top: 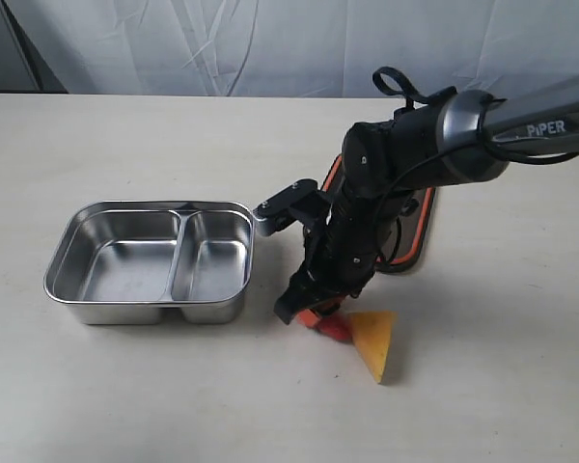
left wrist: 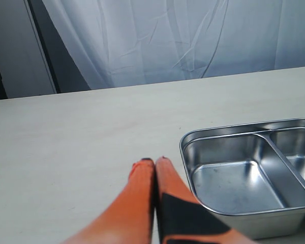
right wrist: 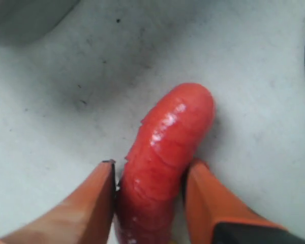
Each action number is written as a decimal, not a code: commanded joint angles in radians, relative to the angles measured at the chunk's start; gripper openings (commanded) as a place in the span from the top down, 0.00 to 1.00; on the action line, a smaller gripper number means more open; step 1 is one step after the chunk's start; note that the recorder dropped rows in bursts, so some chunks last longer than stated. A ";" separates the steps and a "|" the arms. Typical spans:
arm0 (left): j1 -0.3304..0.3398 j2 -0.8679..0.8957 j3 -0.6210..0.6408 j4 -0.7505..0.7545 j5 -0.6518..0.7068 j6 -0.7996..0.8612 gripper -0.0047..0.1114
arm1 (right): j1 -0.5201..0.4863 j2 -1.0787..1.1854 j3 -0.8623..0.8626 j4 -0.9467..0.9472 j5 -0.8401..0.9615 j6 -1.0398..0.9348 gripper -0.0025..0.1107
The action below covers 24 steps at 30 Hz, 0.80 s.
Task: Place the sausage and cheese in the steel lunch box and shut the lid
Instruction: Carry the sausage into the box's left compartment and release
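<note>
The right arm hides most of the lid; right pincer straddles the glossy red sausage, grip unclear; left pincer closed.

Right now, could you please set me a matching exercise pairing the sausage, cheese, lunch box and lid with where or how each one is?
1 sausage
2 cheese
3 steel lunch box
4 lid

a empty
b inside the right pincer
c lying free beside the sausage
d orange-rimmed, mostly hidden

Pairs: 1-b, 2-c, 3-a, 4-d
</note>
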 commanded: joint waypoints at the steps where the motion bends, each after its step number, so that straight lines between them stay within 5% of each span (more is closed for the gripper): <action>1: 0.002 -0.006 0.004 -0.001 0.001 0.000 0.96 | -0.001 0.000 -0.003 -0.002 -0.006 -0.001 0.81; 5: 0.002 -0.006 0.004 -0.001 0.001 0.000 0.96 | -0.001 -0.010 -0.003 -0.002 0.016 0.002 0.99; 14: 0.002 -0.006 0.004 -0.001 0.001 0.000 0.96 | -0.001 -0.236 -0.003 -0.099 -0.082 0.124 0.99; 24: 0.002 -0.006 0.004 -0.001 0.001 0.000 0.96 | 0.031 -0.113 -0.320 0.362 0.000 -0.138 0.99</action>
